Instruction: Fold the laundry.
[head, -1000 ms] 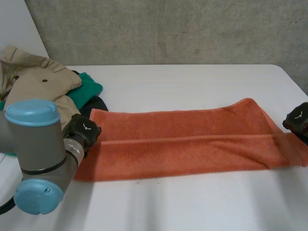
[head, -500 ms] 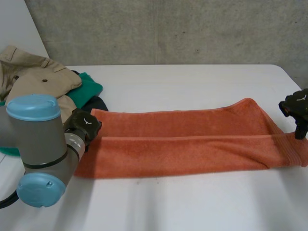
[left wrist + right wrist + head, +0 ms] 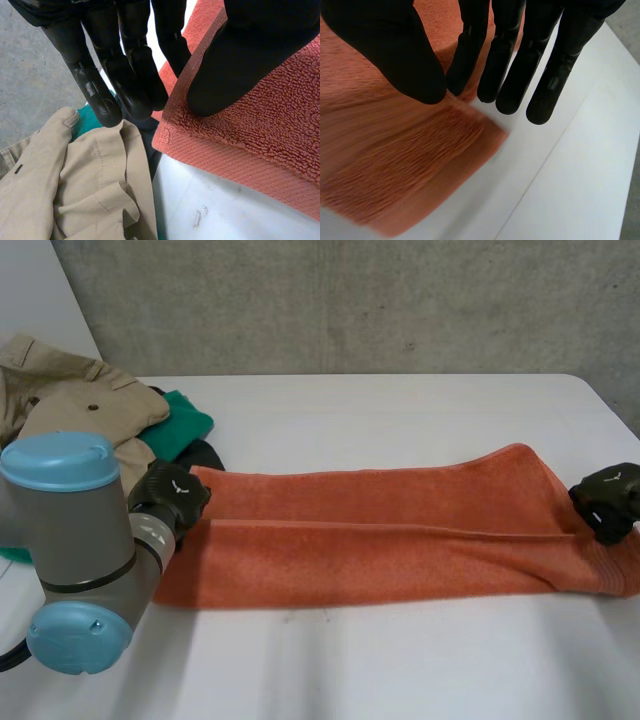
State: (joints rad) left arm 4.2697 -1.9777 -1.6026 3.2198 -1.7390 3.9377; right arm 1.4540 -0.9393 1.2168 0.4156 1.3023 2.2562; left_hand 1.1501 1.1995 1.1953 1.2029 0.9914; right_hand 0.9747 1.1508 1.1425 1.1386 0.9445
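An orange towel (image 3: 380,540), folded lengthwise into a long strip, lies across the white table (image 3: 400,410). My left hand (image 3: 172,492) is at its left end. In the left wrist view the thumb (image 3: 245,55) presses on top of the towel (image 3: 260,135) and the fingers (image 3: 125,80) reach under its edge, pinching it. My right hand (image 3: 606,502) sits at the towel's right end, by the fold line. In its wrist view the thumb (image 3: 395,55) and fingers (image 3: 520,70) close on the end edge of the towel (image 3: 395,150) near a corner.
A heap of laundry lies at the table's back left: a beige garment (image 3: 70,405), a green cloth (image 3: 185,425) and a dark piece (image 3: 203,453). The beige garment (image 3: 75,185) lies close beside my left hand. The table's right edge (image 3: 625,210) runs near my right hand.
My right hand rose off the towel's right end, opened, then came back down and closed on that end. My left hand kept its hold and barely moved.
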